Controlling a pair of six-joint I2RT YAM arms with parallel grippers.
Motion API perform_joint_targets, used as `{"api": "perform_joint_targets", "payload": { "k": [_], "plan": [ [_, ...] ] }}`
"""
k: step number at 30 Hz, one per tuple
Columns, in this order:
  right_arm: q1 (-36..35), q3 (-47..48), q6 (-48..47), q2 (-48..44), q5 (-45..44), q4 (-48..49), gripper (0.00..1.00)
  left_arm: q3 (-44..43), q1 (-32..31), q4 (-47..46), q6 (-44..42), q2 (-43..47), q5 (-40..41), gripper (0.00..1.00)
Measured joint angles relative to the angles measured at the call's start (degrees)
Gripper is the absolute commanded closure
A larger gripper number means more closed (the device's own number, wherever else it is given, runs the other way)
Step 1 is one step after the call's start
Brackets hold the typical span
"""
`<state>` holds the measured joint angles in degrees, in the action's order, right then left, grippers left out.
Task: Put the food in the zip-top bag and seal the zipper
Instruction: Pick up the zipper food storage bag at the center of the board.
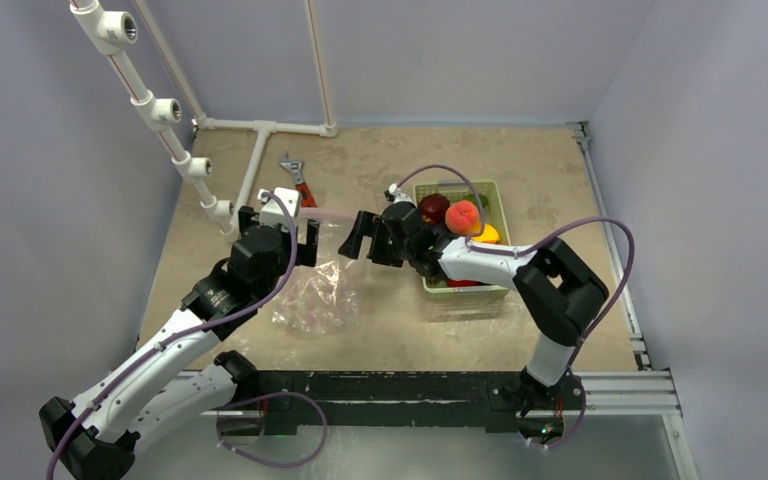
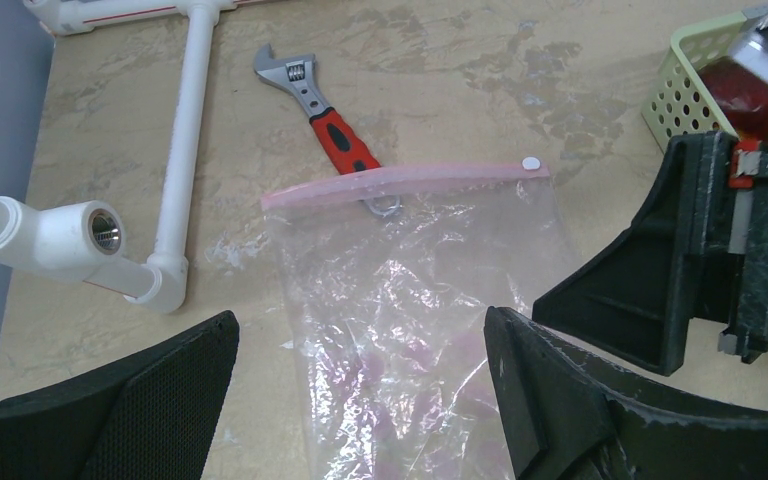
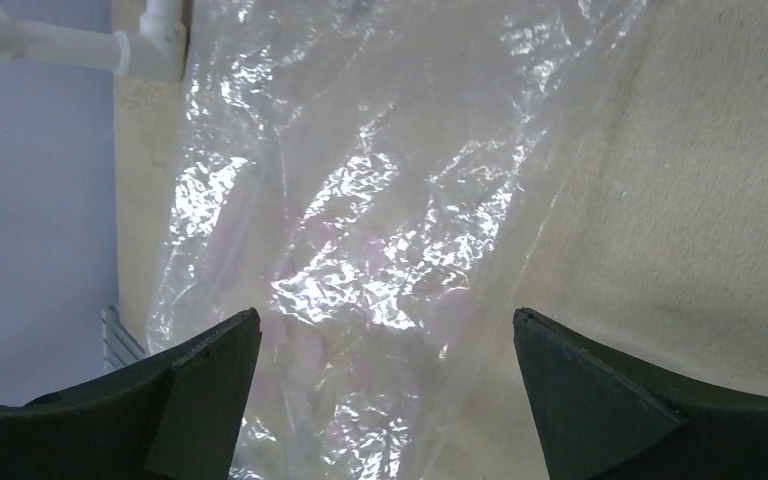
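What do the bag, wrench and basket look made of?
Zip-top bag: thin clear plastic film, glossy, crinkled with glare. Wrench: bare grey metal head, red, probably rubbery handle. Basket: pale green, likely moulded plastic, perforated walls.

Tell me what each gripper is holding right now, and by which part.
Nothing is held. The left gripper and the right gripper both stand open over the clear bag, gripping no part of it.

You have pale lilac walls point(image 1: 460, 50) on three sides of a mottled beige table point(image 1: 520, 170). A white pipe frame point(image 1: 260, 128) stands at the far left; a metal rail point(image 1: 620, 385) edges the near side.
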<state>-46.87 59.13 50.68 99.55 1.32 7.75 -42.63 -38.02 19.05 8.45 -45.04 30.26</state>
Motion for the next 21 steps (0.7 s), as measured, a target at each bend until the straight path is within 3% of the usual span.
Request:
{"api": "perform_joint_targets", "payload": {
  "k": [9, 21],
  "plan": [
    [0.00, -1.64, 5.16, 3.48, 2.43, 3.80, 0.04, 0.00, 0.00, 0.00, 0.00, 0.07, 0.00, 0.09],
    [0.00, -1.64, 7.21, 4.74, 4.33, 7.82, 0.22, 0.00, 0.00, 0.00, 0.00, 0.26, -0.02, 0.09]
  ]
}}
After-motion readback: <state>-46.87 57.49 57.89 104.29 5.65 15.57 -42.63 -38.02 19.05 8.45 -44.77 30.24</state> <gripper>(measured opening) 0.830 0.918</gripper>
